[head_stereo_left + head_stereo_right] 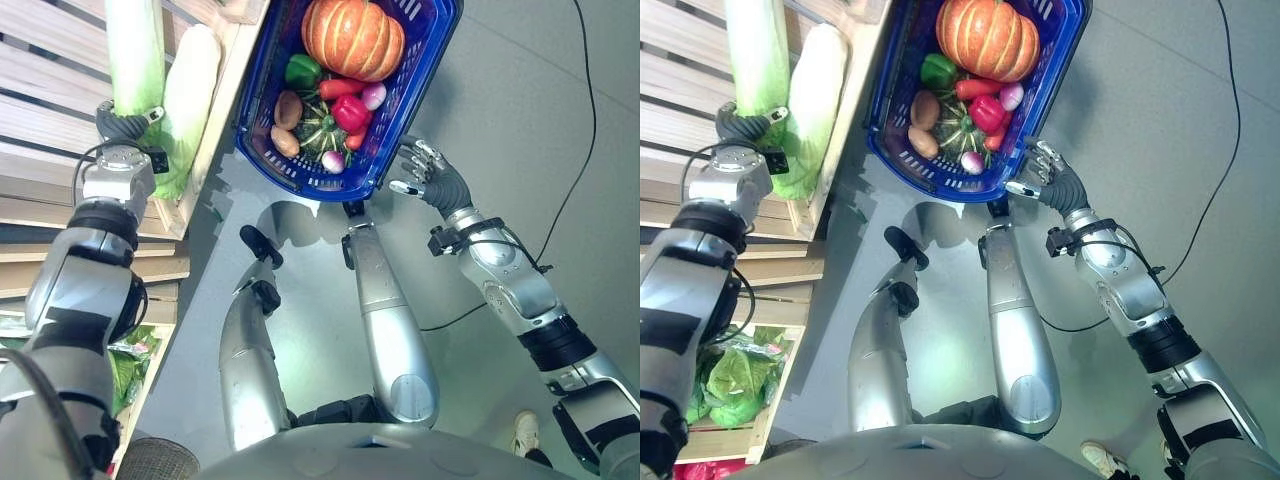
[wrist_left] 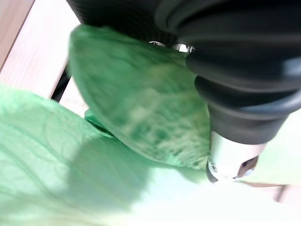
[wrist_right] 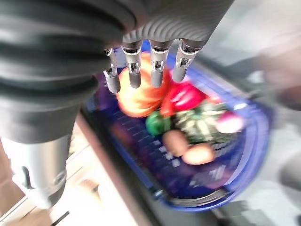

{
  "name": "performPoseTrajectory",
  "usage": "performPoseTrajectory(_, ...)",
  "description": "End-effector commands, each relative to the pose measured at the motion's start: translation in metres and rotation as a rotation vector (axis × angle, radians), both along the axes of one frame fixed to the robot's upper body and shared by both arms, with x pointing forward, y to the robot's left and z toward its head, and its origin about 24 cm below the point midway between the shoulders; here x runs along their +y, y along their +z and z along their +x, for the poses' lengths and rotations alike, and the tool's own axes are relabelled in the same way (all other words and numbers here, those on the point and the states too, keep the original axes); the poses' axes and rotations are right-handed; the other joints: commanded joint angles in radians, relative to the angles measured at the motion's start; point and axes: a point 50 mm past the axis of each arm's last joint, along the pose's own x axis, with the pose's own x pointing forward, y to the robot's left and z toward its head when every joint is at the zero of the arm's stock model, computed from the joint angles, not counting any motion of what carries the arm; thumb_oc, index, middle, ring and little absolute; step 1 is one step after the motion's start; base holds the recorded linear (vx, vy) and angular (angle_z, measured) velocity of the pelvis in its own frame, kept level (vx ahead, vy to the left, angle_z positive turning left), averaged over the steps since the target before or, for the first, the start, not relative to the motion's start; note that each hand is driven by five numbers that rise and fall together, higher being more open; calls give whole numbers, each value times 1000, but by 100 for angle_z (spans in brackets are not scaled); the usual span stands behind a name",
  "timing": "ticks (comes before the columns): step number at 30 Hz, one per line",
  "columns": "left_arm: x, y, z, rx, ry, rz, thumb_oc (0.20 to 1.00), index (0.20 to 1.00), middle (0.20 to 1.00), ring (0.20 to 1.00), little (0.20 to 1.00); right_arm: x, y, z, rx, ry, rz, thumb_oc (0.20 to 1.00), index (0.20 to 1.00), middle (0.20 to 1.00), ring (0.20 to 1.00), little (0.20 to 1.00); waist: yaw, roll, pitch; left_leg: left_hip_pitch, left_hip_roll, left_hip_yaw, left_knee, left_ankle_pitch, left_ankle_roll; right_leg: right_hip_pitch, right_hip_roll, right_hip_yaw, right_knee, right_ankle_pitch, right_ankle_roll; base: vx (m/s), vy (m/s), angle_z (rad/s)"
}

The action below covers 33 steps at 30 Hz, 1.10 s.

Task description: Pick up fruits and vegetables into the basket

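A blue basket (image 1: 300, 175) stands on the floor, holding an orange pumpkin (image 1: 352, 38), a green pepper (image 1: 302, 70), a red pepper (image 1: 350, 112), potatoes (image 1: 288, 108) and a striped green squash (image 1: 320, 132). Just off its near right rim my right hand (image 1: 425, 172) hovers open and holds nothing; its straight fingers (image 3: 135, 75) are beside the basket (image 3: 207, 188). On the wooden shelf to the left lie two long pale green cabbages (image 1: 135, 50) (image 1: 190, 90). My left hand (image 1: 122, 124) is pressed against their lower ends, with green cabbage leaf (image 2: 136, 103) right up against its cover.
The wooden crate's edge (image 1: 215, 120) runs between the cabbages and the basket. Wooden slats (image 1: 40, 80) extend to the far left. A lower crate holds bagged leafy greens (image 1: 735, 385). A person's shoe (image 1: 525, 432) stands on the grey floor at lower right.
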Motion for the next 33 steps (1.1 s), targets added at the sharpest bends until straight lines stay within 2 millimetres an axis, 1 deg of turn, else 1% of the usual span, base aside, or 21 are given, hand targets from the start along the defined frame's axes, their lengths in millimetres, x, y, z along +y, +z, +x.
performPoseTrajectory(1,-45,-4,5,-149,-194,-67,200,200,200,200,200,3,32,-10,-200,38,38,1000,1000,1000,1000,1000,11,-8,19,4,-9,2,94,-94,-23,64,20,-23,-82,-5,23,-18,-50,13)
performPoseTrajectory(4,-53,-4,-2,-225,-242,-54,200,200,200,200,200,5,46,-11,-275,53,16,1000,1000,1000,1000,1000,40,-7,19,36,-15,-10,86,-98,-18,106,7,-47,-96,-5,25,-33,-71,14)
performPoseTrajectory(5,-58,-4,-5,-258,-266,-46,200,200,200,200,200,8,53,-11,-309,63,-2,1000,1000,1000,1000,1000,58,-8,19,52,-18,-19,82,-100,-14,128,1,-59,-103,-4,26,-40,-91,14)
performPoseTrajectory(6,-60,-5,-7,-270,-275,-37,200,200,200,200,200,9,57,-11,-325,67,-4,1000,1000,1000,1000,1000,67,-9,19,58,-19,-23,82,-101,-12,140,-2,-67,-107,-4,26,-47,-111,14)
performPoseTrajectory(9,-67,0,-10,-308,-301,1,200,200,200,200,200,16,69,-8,-345,97,34,1000,1000,1000,1000,1000,99,-15,19,79,-22,-39,81,-106,-5,176,-10,-90,-110,-5,28,-43,-111,18)
performPoseTrajectory(14,-68,7,-13,-303,-329,70,200,200,200,200,200,24,83,3,-337,96,89,1000,1000,1000,1000,1000,146,-24,19,118,-28,-61,75,-107,3,235,-19,-122,-122,-1,33,-29,-103,14)
performPoseTrajectory(16,-68,7,-13,-303,-329,72,200,200,200,200,200,24,83,3,-337,96,90,1000,1000,1000,1000,1000,147,-24,19,119,-28,-62,74,-107,3,237,-19,-123,-123,-1,33,-20,-62,14)
performPoseTrajectory(17,-67,9,-14,-286,-342,114,200,200,200,200,200,29,90,5,-352,92,110,1000,1000,1000,1000,1000,165,-27,19,137,-32,-72,65,-104,7,261,-20,-134,-130,3,35,-35,-105,17)
performPoseTrajectory(19,-65,12,-14,-276,-340,149,200,200,200,200,200,32,94,6,-361,94,127,1000,1000,1000,1000,1000,174,-28,19,146,-33,-77,60,-101,10,272,-20,-139,-132,8,36,-71,-84,17)
performPoseTrajectory(20,-64,14,-14,-281,-338,150,200,200,200,200,200,33,96,6,-367,96,129,1000,1000,1000,1000,1000,175,-29,19,132,-32,-67,52,-74,20,258,-21,-145,-143,36,28,-21,-45,24)
performPoseTrajectory(21,-64,12,-14,-274,-332,169,200,200,200,200,200,35,97,7,-363,96,142,1000,1000,1000,1000,1000,180,-30,19,156,-33,-80,61,-103,13,283,-22,-142,-131,7,36,-89,-42,20)
performPoseTrajectory(22,-63,15,-14,-277,-331,170,200,200,200,200,200,37,99,7,-366,104,149,1000,1000,1000,1000,1000,182,-31,19,145,-31,-71,52,-75,22,274,-24,-149,-143,36,29,-16,-31,15)
performPoseTrajectory(28,-64,9,-14,-243,-341,153,200,200,200,200,200,43,96,10,-330,122,180,1000,1000,1000,1000,1000,191,-30,19,177,-37,-75,48,-77,25,310,-32,-155,-155,40,32,-17,-5,2)
performPoseTrajectory(31,-62,5,-14,-228,-316,131,200,200,200,200,200,46,95,11,-330,131,175,1000,1000,1000,1000,1000,193,-31,19,190,-36,-73,47,-77,26,323,-38,-159,-159,43,34,0,0,0)
performPoseTrajectory(32,-61,6,-14,-234,-305,129,310,310,310,310,310,47,96,12,-328,132,176,1000,1000,1000,1000,1000,193,-31,19,190,-35,-73,48,-78,26,324,-39,-158,-158,42,34,0,0,0)
performPoseTrajectory(33,-59,7,-14,-243,-301,131,542,542,542,542,542,47,95,12,-322,131,179,1000,1000,1000,1000,1000,193,-32,19,193,-34,-72,50,-79,26,328,-39,-156,-158,42,34,0,0,0)
